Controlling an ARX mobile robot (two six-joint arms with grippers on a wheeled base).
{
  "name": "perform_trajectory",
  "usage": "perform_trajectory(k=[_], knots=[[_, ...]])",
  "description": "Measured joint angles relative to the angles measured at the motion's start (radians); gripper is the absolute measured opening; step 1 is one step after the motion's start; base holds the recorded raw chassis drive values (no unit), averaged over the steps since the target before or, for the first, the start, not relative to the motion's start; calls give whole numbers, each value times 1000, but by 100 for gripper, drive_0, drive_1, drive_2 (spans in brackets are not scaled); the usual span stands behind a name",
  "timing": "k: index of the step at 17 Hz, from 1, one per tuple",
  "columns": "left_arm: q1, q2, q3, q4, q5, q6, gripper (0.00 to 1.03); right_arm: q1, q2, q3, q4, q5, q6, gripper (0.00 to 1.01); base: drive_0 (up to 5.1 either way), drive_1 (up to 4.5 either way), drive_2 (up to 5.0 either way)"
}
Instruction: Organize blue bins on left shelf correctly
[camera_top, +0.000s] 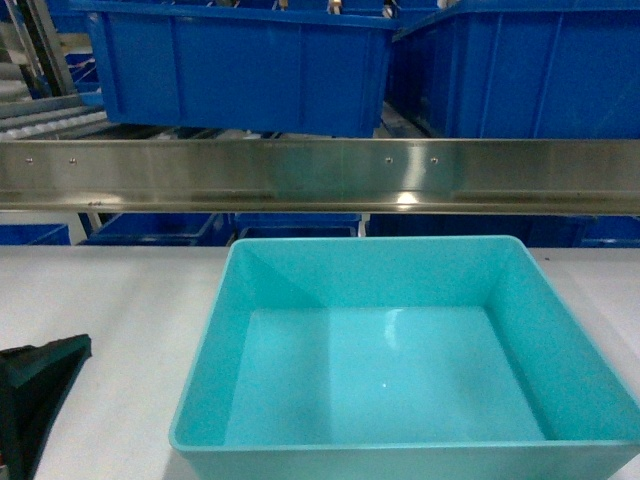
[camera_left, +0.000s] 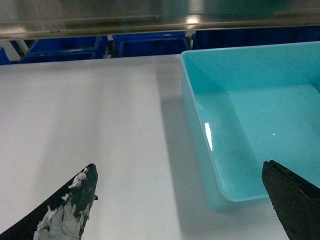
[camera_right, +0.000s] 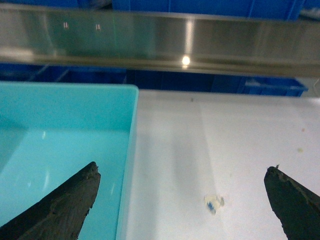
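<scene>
Left hand (camera_left: 180, 200) is spread wide, nothing in it: one finger (camera_left: 65, 210) hangs over bare desk (camera_left: 90, 115), the other over the bin's near left corner, so the bin's left wall runs up between them. Right hand (camera_right: 182, 202) is spread too and empty; its left finger (camera_right: 60, 205) hangs over the bin's inside, its right finger over desk, with the bin's right wall between. Neither hand touches anything that I can see. Bin (camera_top: 400, 350) sits upright and empty on the desk, between the two hands and a bit ahead of them. Shelf (camera_top: 320, 172) bar runs across beyond the bin, further out from both hands, with dark blue crates (camera_top: 240, 65) on it and more below. Handling guess: thin smooth plastic, empty, so light; walls will likely flex if pinched hard at mid-span. Glossy tapered sides look slippery, so a squeeze from outside could let it slide down. Better to pinch over the thin rim, one finger inside and one outside, on the left and right walls, near the middle of each for balance. Two-hand lift keeps it level. Small bit of debris (camera_right: 214, 202) on the desk between the right hand's fingers, clear of the bin.
</scene>
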Motion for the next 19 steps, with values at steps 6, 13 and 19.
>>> perform_trajectory(k=[6,13,19], knots=[[-15,71,18,-14,6,-33,98,-29,-17,0,-26,-32,-1,98,0,0,0],[20,403,222,-80,246,-256,98,33,264,198,22,-10,-44,98,0,0,0],[-17,591,294,-63,233,-267,98,2,562,382,-51,-1,-87,98,0,0,0]])
